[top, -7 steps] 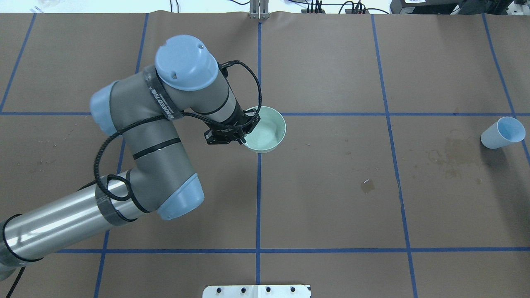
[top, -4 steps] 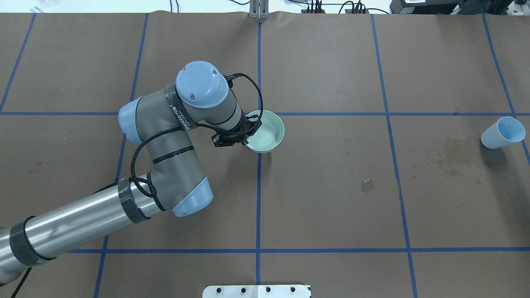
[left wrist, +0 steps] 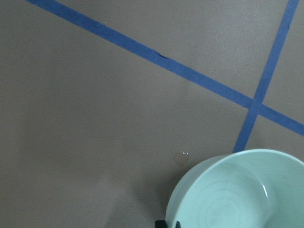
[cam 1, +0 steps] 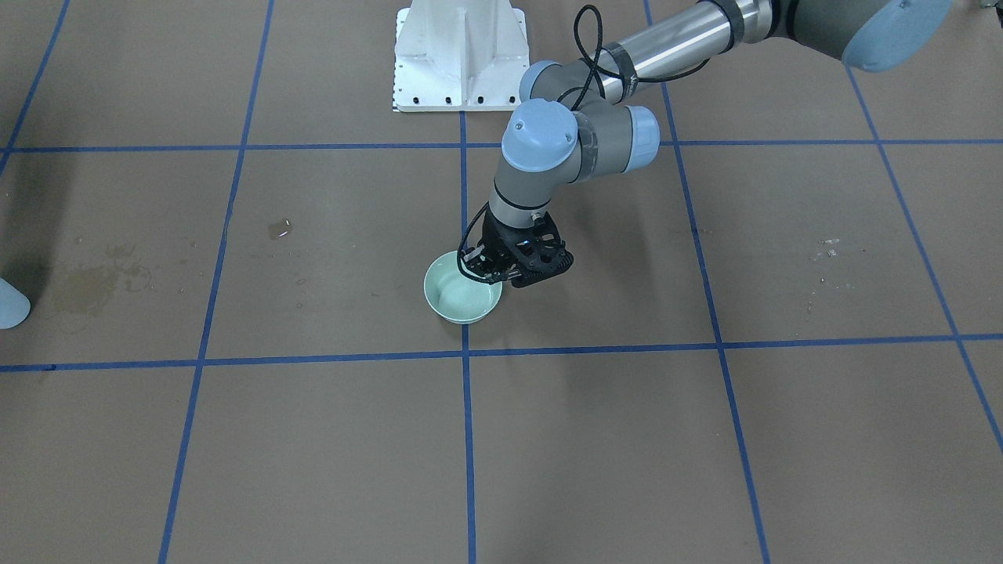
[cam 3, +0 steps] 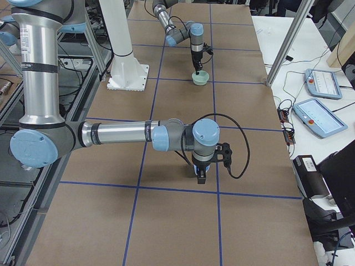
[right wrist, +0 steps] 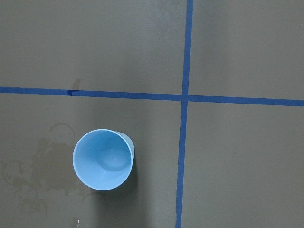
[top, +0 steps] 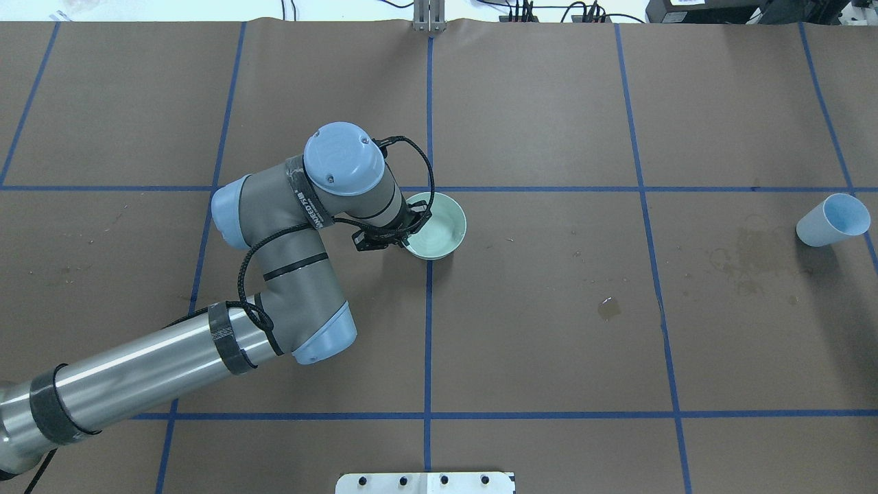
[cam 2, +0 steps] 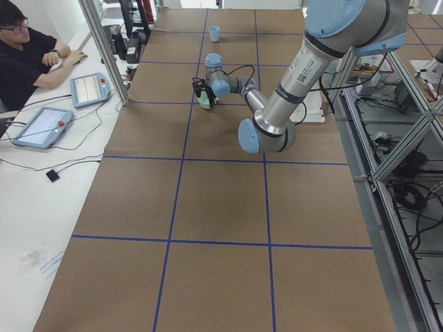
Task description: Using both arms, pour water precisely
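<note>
Over the past second the left hand (top: 403, 235), pinching the 9 o'clock rim of the green bowl (top: 437, 225) in the overhead view, has sunk, and the bowl now looks set down on the desk (top: 549, 357), the water (cam 1: 445, 298) a faint sheen inside it. The blue cup (right wrist: 102, 159) stands well apart at 3 o'clock, under the right hand (cam 3: 202, 176), which is not gripping it, though whether its fingers are open or closed I cannot tell; pouring seems not yet begun.

Your table (top: 549, 343) is covered in brown paper marked with a blue tape grid (top: 427, 329). Beside it, your white bench (cam 2: 28, 200) holds touch-screen pendants (cam 2: 88, 88) and cables, behind an aluminium post (cam 2: 104, 48).
</note>
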Robot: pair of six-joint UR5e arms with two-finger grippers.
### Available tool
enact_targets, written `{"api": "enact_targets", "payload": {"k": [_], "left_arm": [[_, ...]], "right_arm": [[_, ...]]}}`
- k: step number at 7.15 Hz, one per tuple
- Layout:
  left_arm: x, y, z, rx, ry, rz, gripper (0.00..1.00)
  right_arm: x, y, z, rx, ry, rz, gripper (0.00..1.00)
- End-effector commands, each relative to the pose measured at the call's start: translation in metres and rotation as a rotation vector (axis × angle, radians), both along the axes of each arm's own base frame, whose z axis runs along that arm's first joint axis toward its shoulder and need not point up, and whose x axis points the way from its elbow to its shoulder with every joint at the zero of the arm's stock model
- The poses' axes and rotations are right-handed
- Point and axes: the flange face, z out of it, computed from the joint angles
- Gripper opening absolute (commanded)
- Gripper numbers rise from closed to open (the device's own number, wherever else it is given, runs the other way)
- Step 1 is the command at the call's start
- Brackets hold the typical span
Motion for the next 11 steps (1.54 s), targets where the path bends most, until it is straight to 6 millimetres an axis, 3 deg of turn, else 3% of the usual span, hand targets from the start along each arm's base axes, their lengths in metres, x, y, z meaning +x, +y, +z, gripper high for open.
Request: {"api": "enact_targets", "payload": {"k": [1, 2, 3, 4, 5, 6, 7, 8, 9, 11], "left_arm": [[-0.012, 0.002, -0.012, 0.031, 0.035, 0.003, 1.0], [-0.031, -0.003, -0.03, 0.047, 0.065, -0.013, 1.0], [-0.068, -0.018, -0.049, 0.022, 0.068, -0.027, 1.0], [-0.121, -0.033, -0.071, -0.013, 0.065, -0.027, 1.0], [-0.165, -0.022, -0.076, 0.002, 0.041, -0.02, 1.0], [-0.198, -0.015, -0.066, 0.016, 0.006, -0.018, 1.0], [-0.217, -0.007, -0.052, 0.016, -0.005, -0.027, 1.0], [-0.224, -0.003, -0.045, 0.014, -0.007, -0.028, 1.0], [-0.224, -0.002, -0.035, 0.007, -0.019, -0.03, 1.0], [-0.225, -0.001, -0.021, -0.004, -0.036, -0.033, 1.0]], "right_arm": [[0.003, -0.003, -0.007, 0.016, 0.007, 0.005, 0.99], [0.003, -0.014, -0.026, 0.057, 0.007, 0.004, 0.99], [0.017, -0.043, -0.073, 0.139, 0.046, 0.042, 0.99], [0.019, -0.022, -0.074, 0.142, 0.037, 0.049, 0.99], [0.019, 0.006, -0.058, 0.114, 0.04, 0.049, 0.99], [0.018, 0.029, -0.062, 0.075, 0.028, 0.13, 0.99], [0.009, 0.069, -0.053, 0.114, -0.008, 0.263, 0.99], [-0.014, 0.121, -0.018, 0.17, 0.006, 0.403, 0.99], [-0.035, 0.143, 0.0, 0.158, -0.054, 0.481, 1.0], [-0.08, 0.138, 0.008, 0.175, 0.015, 0.483, 1.0]]}}
